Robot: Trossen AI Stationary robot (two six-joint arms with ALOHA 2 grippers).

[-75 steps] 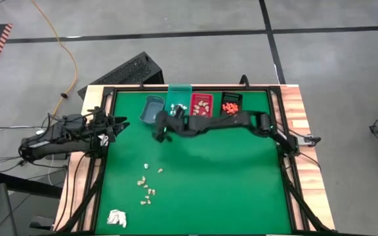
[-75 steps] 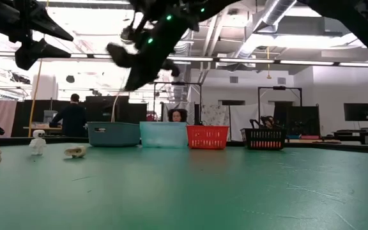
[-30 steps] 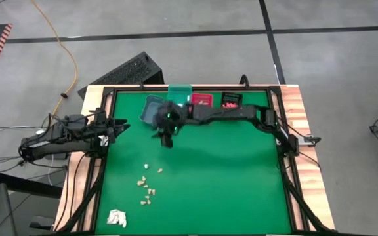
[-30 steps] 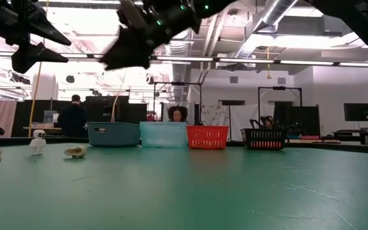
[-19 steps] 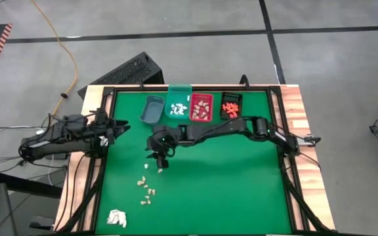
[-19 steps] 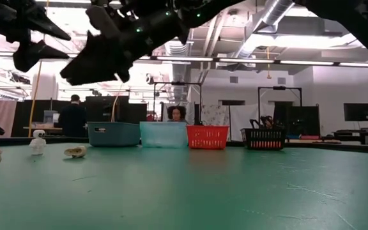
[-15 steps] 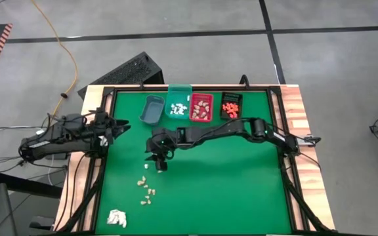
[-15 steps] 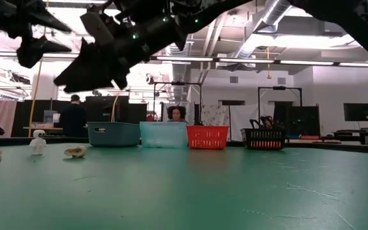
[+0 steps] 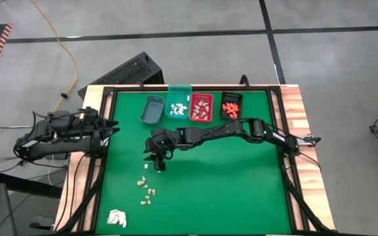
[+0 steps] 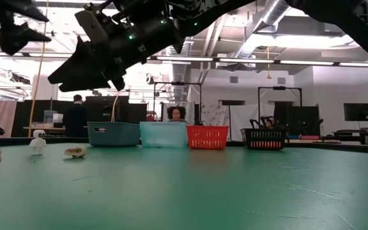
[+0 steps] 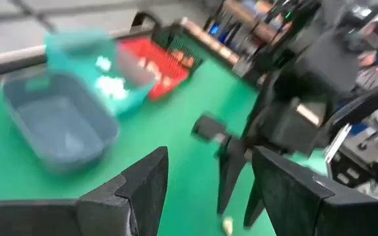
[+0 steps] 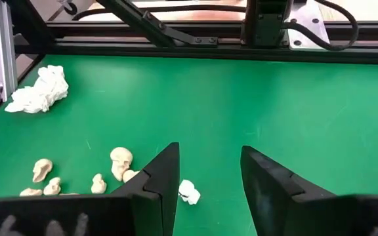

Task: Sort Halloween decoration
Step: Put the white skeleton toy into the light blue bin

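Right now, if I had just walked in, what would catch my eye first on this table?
Likely the long right arm stretched across the green table, its open tool hovering above a small white piece. Next, the row of four bins at the far edge, three holding sorted pieces. Then the beige pieces scattered near the left front, with a white wad at the corner.
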